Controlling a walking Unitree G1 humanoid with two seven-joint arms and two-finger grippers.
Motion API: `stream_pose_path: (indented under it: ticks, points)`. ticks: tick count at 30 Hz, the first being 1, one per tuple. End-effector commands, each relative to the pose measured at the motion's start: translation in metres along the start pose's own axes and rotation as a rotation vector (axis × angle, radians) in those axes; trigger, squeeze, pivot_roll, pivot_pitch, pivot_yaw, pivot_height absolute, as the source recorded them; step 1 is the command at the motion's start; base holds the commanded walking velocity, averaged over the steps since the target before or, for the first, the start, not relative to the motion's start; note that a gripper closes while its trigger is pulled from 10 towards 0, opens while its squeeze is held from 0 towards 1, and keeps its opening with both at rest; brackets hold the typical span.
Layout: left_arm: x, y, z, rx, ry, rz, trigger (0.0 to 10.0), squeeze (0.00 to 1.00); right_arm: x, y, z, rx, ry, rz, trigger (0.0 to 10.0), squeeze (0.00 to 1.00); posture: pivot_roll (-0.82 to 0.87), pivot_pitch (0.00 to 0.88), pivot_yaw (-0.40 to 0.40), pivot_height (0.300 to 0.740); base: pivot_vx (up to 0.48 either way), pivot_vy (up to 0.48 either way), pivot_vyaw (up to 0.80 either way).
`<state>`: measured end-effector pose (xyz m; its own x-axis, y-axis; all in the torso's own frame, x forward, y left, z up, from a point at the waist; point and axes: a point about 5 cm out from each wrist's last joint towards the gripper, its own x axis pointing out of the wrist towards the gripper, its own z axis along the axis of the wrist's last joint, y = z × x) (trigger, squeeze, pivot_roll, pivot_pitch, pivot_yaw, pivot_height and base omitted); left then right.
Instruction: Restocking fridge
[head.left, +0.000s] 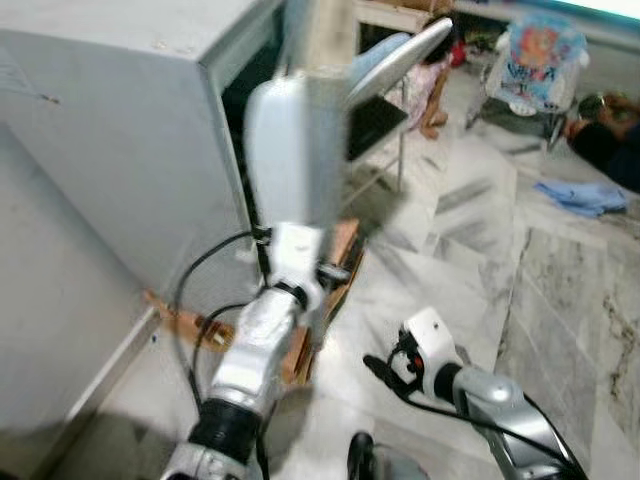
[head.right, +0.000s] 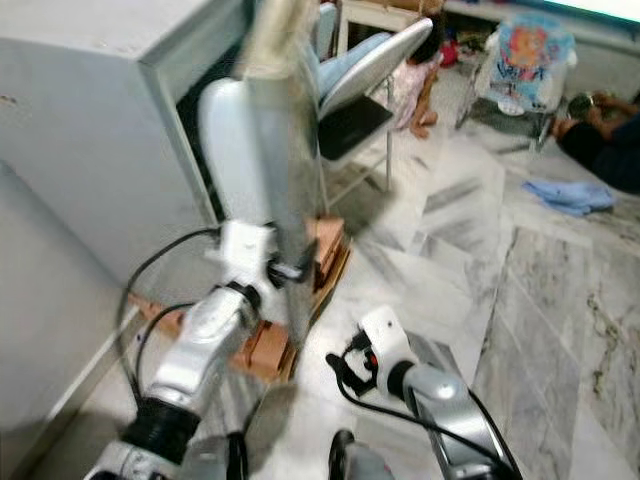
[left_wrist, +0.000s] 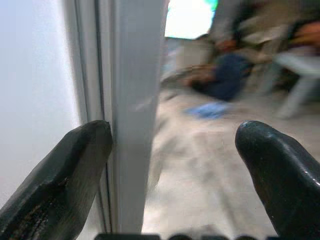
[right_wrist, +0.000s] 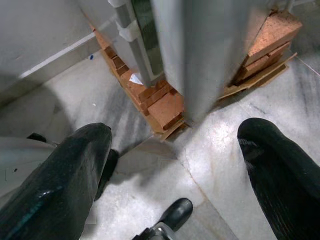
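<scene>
The grey fridge (head.left: 120, 130) stands on bricks (right_wrist: 165, 102), and its door (head.left: 295, 150) is swung partly out, seen edge-on and blurred. My left arm (head.left: 270, 320) is raised to that door. In the left wrist view my left gripper (left_wrist: 175, 150) is open, with the door's edge (left_wrist: 132, 100) between its fingers and close against one finger (left_wrist: 75, 165). My right gripper (right_wrist: 175, 165) is open and holds nothing. It hangs low over the marble floor near the door's bottom corner (right_wrist: 200, 50), and also shows as my right gripper (head.left: 385, 372) in the left eye view.
A grey wall (head.left: 50, 300) runs close on the left. Behind the door stands a chair (head.left: 385, 90). Further back there are a seated person (head.left: 430, 80), a baby seat (head.left: 540, 55), a person sitting on the floor (head.left: 605, 140) and a blue cloth (head.left: 585, 195).
</scene>
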<state>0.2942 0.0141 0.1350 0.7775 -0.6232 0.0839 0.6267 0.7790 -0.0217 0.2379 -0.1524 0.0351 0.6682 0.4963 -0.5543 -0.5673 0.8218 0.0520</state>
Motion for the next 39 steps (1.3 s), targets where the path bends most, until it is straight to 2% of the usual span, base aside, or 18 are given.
stream_pose_path:
  ticks: [1, 3, 4, 8, 12, 14, 15, 16, 17, 20, 24, 30, 39]
  points:
    - [0.009, -0.012, 0.024, 0.013, -0.124, -0.022, 10.0, 0.0, -0.003, 0.002, -0.003, 0.002, 0.014, 0.007, 10.0, 0.0, -0.08, 0.15, -0.014, 0.74, 0.0, 0.0, 0.0]
    - [0.008, 0.005, 0.023, -0.005, -0.12, 0.07, 10.0, 0.0, -0.003, 0.003, -0.004, 0.001, 0.016, 0.008, 10.0, 0.0, -0.08, 0.15, -0.014, 0.74, 0.0, 0.0, 0.0]
    - [0.003, 0.024, 0.025, 0.011, -0.12, 0.135, 10.0, 0.0, -0.003, 0.003, -0.004, 0.001, 0.016, 0.008, 10.0, 0.0, -0.08, 0.15, -0.014, 0.74, 0.0, 0.0, 0.0]
    - [-0.012, 0.058, 0.024, 0.087, -0.093, 0.223, 10.0, 0.0, -0.002, 0.002, -0.005, 0.012, 0.018, 0.014, 10.0, 0.0, -0.07, 0.149, -0.013, 0.74, 0.0, 0.0, 0.0]
    - [-0.019, 0.067, 0.022, 0.11, -0.077, 0.252, 10.0, 0.0, -0.001, 0.002, -0.004, 0.007, 0.02, 0.017, 10.0, 0.0, -0.07, 0.149, -0.012, 0.74, 0.0, 0.0, 0.0]
    - [-0.028, 0.074, 0.018, 0.137, -0.063, 0.28, 10.0, 0.0, -0.001, 0.002, -0.004, -0.002, 0.02, 0.021, 10.0, 0.0, -0.07, 0.148, -0.014, 0.74, 0.0, 0.0, 0.0]
    - [-0.037, 0.079, 0.012, 0.143, -0.048, 0.311, 10.0, 0.0, -0.001, 0.002, -0.003, -0.008, 0.015, 0.022, 10.0, 0.0, -0.07, 0.147, -0.015, 0.74, 0.0, 0.0, 0.0]
    - [-0.037, 0.079, 0.012, 0.143, -0.048, 0.311, 10.0, 0.0, -0.001, 0.002, -0.003, -0.008, 0.015, 0.022, 10.0, 0.0, -0.07, 0.147, -0.015, 0.74, 0.0, 0.0, 0.0]
    - [-0.044, 0.082, 0.008, 0.146, -0.037, 0.331, 10.0, 0.0, -0.001, 0.002, -0.003, -0.012, 0.011, 0.022, 10.0, 0.0, -0.07, 0.147, -0.014, 0.74, 0.0, 0.0, 0.0]
    - [-0.074, 0.087, -0.007, 0.123, 0.0, 0.391, 10.0, 0.0, 0.0, 0.0, 0.008, -0.033, -0.071, -0.008, 10.0, 0.0, -0.06, 0.146, -0.012, 0.74, 0.0, -0.105, 0.0]
    - [-0.083, 0.084, -0.013, 0.126, 0.016, 0.399, 10.0, 0.0, 0.003, -0.004, 0.008, -0.027, -0.048, -0.053, 10.0, 0.0, -0.06, 0.145, -0.014, 0.74, 0.196, -0.379, -0.19]
    - [-0.082, 0.083, -0.012, 0.135, 0.015, 0.395, 10.0, 0.0, 0.006, -0.005, 0.009, -0.035, -0.05, -0.057, 10.0, 0.0, -0.06, 0.145, -0.015, 0.74, 0.262, -0.397, -0.73]
    - [-0.067, 0.076, -0.011, 0.161, 0.016, 0.345, 10.0, 0.0, 0.009, -0.006, 0.009, -0.039, -0.057, -0.073, 10.0, 0.0, -0.07, 0.142, -0.004, 0.74, 0.322, -0.352, 0.0]
